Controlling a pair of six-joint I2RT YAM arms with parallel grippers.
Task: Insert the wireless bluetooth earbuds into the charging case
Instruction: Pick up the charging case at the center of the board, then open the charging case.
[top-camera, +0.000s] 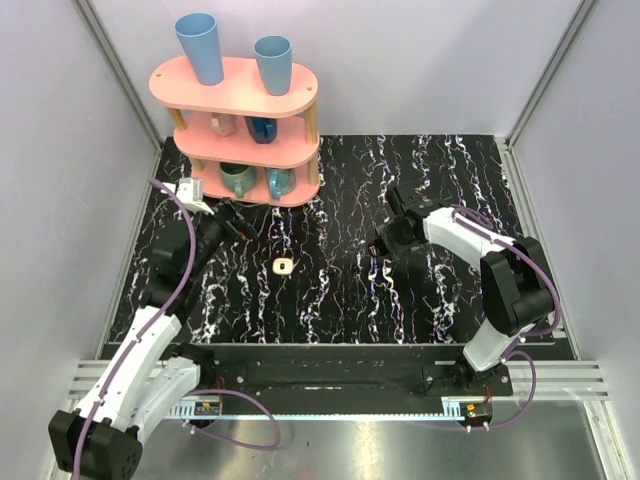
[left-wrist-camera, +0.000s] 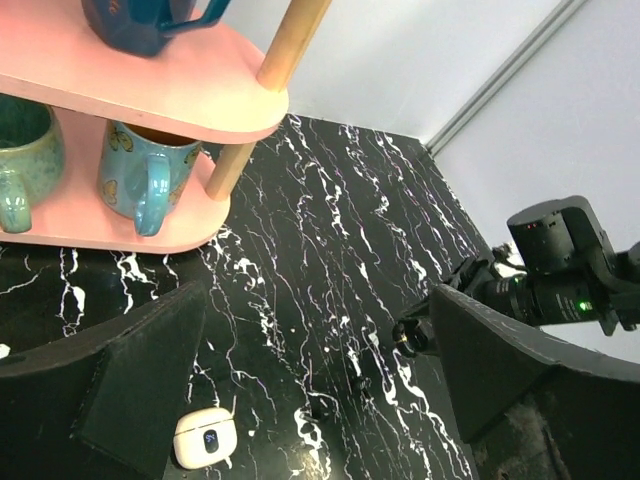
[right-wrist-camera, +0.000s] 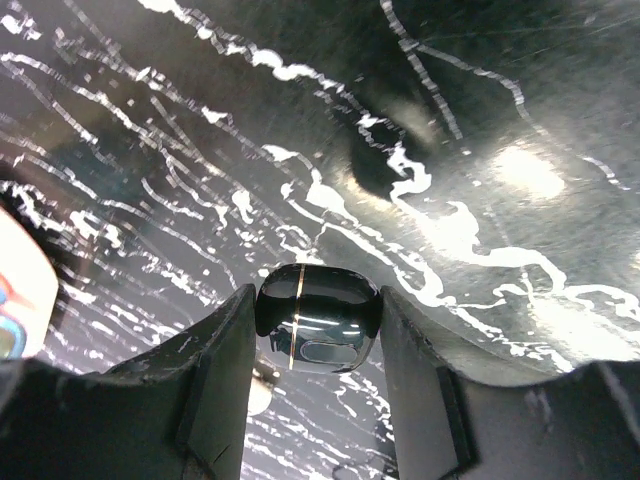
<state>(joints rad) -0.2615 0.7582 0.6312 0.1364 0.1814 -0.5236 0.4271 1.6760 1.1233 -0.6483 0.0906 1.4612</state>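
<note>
The charging case (right-wrist-camera: 318, 315) is a glossy black rounded box with a thin gold seam, closed. My right gripper (right-wrist-camera: 318, 322) is shut on it, one finger against each side, right of the table's middle (top-camera: 385, 240). The left wrist view shows the same case (left-wrist-camera: 413, 337) at the tip of the right arm. My left gripper (left-wrist-camera: 320, 400) hangs open near the pink shelf, nothing between its fingers. A small cream-white rounded pod (left-wrist-camera: 205, 437) with a seam and a tiny dark window lies on the table by the left finger, also visible from above (top-camera: 283, 266). I cannot make out the earbuds for sure.
A pink three-tier shelf (top-camera: 240, 130) with several mugs and two blue cups stands at the back left. Two small dark lumps (left-wrist-camera: 362, 383) lie on the black marbled table (top-camera: 330, 300) between my left fingers. Grey walls enclose the table.
</note>
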